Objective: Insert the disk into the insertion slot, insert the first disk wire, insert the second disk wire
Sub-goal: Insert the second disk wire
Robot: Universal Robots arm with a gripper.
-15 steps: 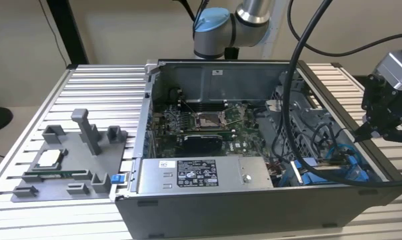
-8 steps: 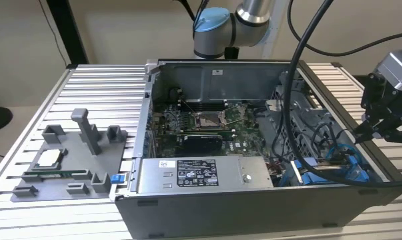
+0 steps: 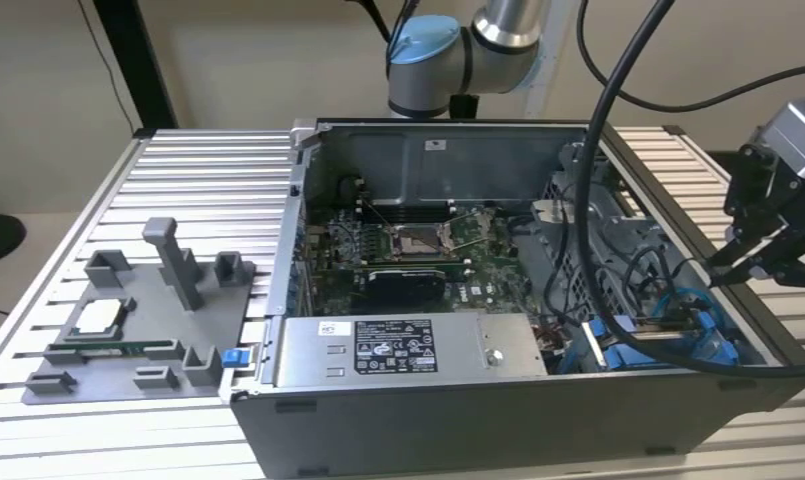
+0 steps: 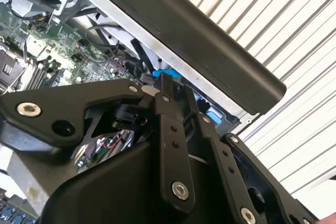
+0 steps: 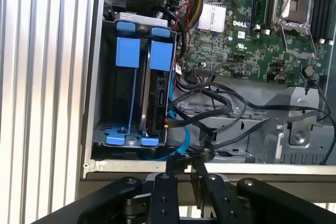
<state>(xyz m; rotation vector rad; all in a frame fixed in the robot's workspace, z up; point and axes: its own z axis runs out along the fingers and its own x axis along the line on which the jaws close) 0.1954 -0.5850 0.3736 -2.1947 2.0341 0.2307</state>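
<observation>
The disk (image 5: 157, 94) sits edge-on inside the insertion slot (image 5: 137, 18), held between blue carrier rails, with its connector edge facing the cables. A thin blue wire (image 5: 185, 132) and black wires (image 5: 210, 103) lie loose just beside that edge. My gripper (image 5: 184, 167) hovers over the case's side wall, close to the slot, its fingers (image 4: 164, 95) drawn together. Nothing is pinched between them. In the exterior view the gripper (image 3: 725, 266) hangs at the case's right edge above the blue-fitted slot (image 3: 656, 335).
The open computer case (image 3: 509, 420) stands on a ribbed aluminium table (image 3: 202, 170). A grey labelled power-supply box (image 3: 402, 350) lies along its front, with the motherboard (image 3: 416, 250) behind. A grey fixture tray (image 3: 135, 320) lies to the exterior view's left. A thick black cable (image 3: 602, 130) hangs across the case.
</observation>
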